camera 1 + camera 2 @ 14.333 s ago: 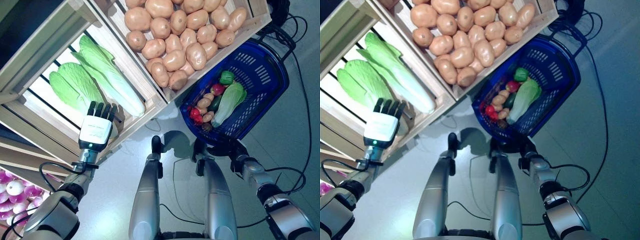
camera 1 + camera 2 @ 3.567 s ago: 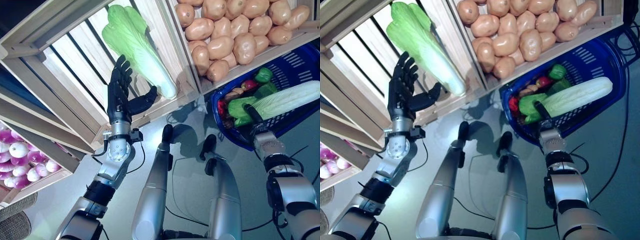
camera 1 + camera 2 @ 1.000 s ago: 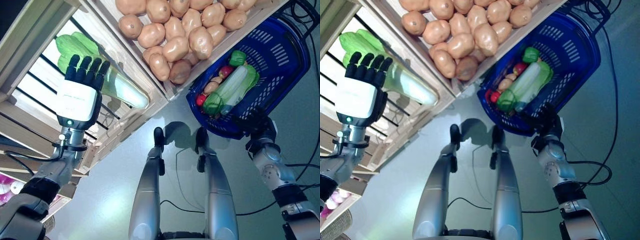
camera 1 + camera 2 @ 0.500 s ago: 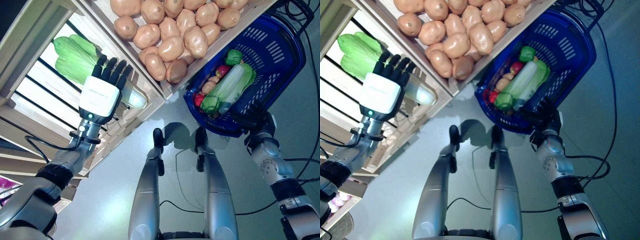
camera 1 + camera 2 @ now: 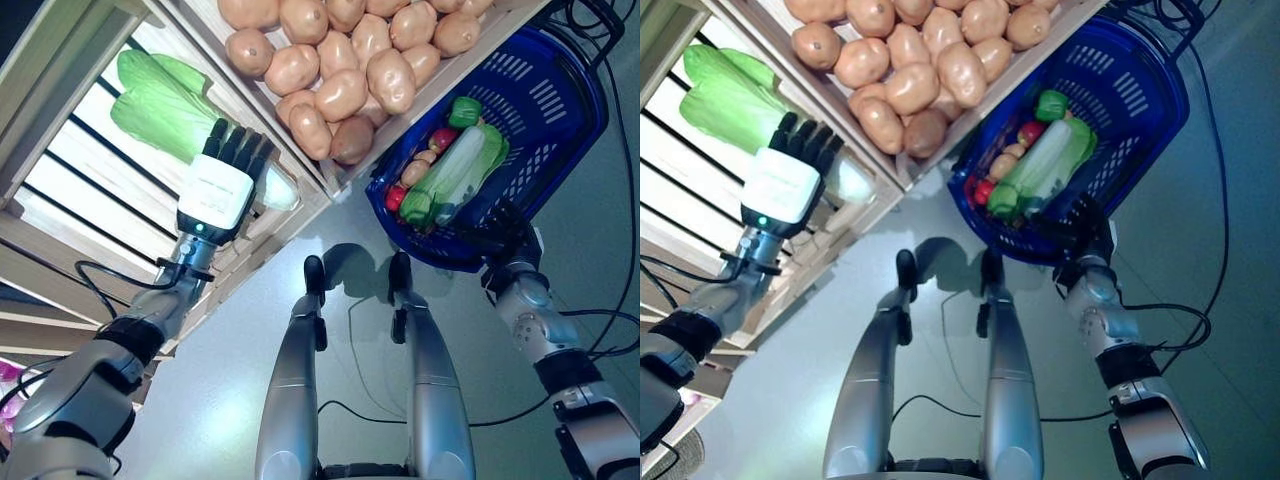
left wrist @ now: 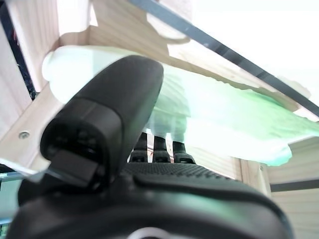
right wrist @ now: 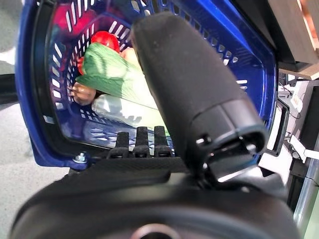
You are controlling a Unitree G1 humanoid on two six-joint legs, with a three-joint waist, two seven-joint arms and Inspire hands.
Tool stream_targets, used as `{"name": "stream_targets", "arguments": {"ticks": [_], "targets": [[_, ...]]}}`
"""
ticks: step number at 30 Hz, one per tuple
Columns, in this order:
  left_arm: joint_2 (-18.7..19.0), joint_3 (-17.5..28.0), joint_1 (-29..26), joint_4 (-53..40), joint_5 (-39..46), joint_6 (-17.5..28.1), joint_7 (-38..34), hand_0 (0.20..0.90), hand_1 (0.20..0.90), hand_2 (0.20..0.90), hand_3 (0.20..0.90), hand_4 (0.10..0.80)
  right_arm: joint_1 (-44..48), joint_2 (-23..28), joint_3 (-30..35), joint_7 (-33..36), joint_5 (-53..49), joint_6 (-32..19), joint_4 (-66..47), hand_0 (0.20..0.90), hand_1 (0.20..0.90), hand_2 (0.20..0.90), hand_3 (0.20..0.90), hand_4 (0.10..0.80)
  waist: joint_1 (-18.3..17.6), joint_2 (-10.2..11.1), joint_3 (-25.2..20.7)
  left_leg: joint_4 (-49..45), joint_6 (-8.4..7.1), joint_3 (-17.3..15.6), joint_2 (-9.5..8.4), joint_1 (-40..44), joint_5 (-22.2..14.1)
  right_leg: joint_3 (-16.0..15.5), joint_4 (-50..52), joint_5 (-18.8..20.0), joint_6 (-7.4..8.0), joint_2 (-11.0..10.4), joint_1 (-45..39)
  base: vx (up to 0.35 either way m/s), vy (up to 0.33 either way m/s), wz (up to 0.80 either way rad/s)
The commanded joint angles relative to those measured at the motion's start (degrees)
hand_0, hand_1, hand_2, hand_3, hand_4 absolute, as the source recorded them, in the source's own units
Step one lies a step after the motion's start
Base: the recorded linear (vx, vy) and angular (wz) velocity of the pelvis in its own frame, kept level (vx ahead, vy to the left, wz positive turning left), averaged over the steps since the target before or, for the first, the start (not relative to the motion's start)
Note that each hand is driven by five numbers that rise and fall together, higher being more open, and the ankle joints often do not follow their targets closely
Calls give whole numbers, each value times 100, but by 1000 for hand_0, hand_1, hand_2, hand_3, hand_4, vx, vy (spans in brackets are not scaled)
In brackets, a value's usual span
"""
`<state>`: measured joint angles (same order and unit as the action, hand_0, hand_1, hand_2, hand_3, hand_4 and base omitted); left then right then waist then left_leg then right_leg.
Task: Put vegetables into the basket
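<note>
A pale green cabbage (image 5: 155, 100) lies in a slatted wooden crate (image 5: 70, 170) of the stand. My left hand (image 5: 215, 190) lies over its white stem end with the fingers (image 5: 240, 147) nearly straight on it. In the left wrist view the cabbage (image 6: 224, 109) lies just past the thumb (image 6: 109, 109). The blue basket (image 5: 560, 110) stands on the floor at the right. It holds long green-and-white cabbages (image 5: 460, 170), a green pepper (image 5: 463, 110), red tomatoes (image 5: 438, 140) and potatoes. My right hand (image 5: 500, 225) is at the basket's near rim (image 7: 30, 99), fingers straight.
The wooden stand (image 5: 300, 205) fills the left and top of the eye views, its lower front edge close to my left hand. Grey floor (image 5: 200, 400) lies between the stand and the basket.
My left hand has moved along the cabbage to its white stem end, and its fingers have stayed open. My right hand has moved and is at the basket's rim.
</note>
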<state>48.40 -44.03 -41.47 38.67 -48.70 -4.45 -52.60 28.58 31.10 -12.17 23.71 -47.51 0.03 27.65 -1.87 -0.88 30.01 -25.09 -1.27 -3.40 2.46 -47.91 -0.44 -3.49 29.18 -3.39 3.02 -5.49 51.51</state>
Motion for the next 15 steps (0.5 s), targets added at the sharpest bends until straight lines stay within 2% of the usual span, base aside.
{"name": "stream_targets", "arguments": {"ticks": [1,7,13,14,15], "targets": [[-377,89,-643,419,-38,-27,324,900,900,900,900,800,109,204,-13,139,241,-319,-288,900,900,900,900,800,-228,117,-21,-174,62,-98,-102,-329,143,-198,-180,323,-249,194,-186,0,0,0],[-522,74,-812,601,-194,-55,-355,900,900,900,900,800,155,213,-60,64,224,-331,-217,900,900,900,900,800,-229,206,-21,-233,68,-70,-80,-465,123,-196,-74,329,-253,207,-34,0,0,0],[-641,71,-973,637,-319,-80,-236,900,900,900,900,800,153,139,-45,75,250,-352,-285,900,900,900,900,800,-237,284,-21,-246,63,-18,-108,-546,119,-190,-56,368,-246,237,34,-1,-1,1],[-650,50,-993,658,-200,-158,-154,521,521,521,521,547,154,134,-46,62,242,-367,-292,900,900,900,900,800,-240,293,-21,-232,62,-9,-117,-534,124,-185,-68,381,-241,248,24,0,0,0],[-656,44,-1008,672,-134,-194,-153,300,300,300,300,400,166,135,-46,52,237,-372,-291,900,900,900,900,800,-242,296,-21,-222,62,-6,-124,-530,127,-180,-77,388,-236,255,20,0,0,0]]}}
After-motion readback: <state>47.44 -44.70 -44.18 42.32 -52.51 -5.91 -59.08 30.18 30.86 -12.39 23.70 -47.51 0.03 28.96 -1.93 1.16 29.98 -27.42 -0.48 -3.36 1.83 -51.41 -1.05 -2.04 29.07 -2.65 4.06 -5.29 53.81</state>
